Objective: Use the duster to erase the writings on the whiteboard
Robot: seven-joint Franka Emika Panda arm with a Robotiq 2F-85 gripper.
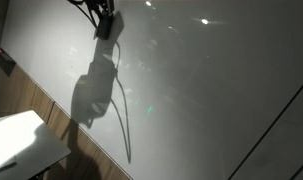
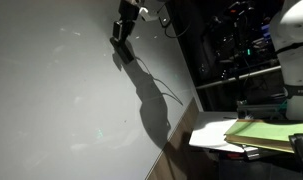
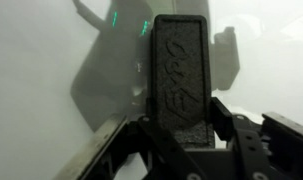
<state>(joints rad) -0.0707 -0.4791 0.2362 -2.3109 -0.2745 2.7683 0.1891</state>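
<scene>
The whiteboard [image 1: 211, 90] is a large glossy grey board that fills both exterior views [image 2: 61, 100]. My gripper [image 1: 106, 22] is near its top edge, shut on the duster [image 3: 179, 70], a dark grey-black flat block with embossed lettering that points away from the wrist camera. In an exterior view the duster [image 2: 121, 33] is pressed against or very close to the board. The arm's shadow falls on the board below. No reddish writings are visible in any view; the gripper and glare may hide them.
A small dark reddish piece [image 1: 3, 58] is fixed at the board's edge. A white tabletop [image 1: 21, 140] stands low in one exterior view. Yellow-green papers [image 2: 261, 130] lie on a table, with dark equipment racks [image 2: 241, 50] behind.
</scene>
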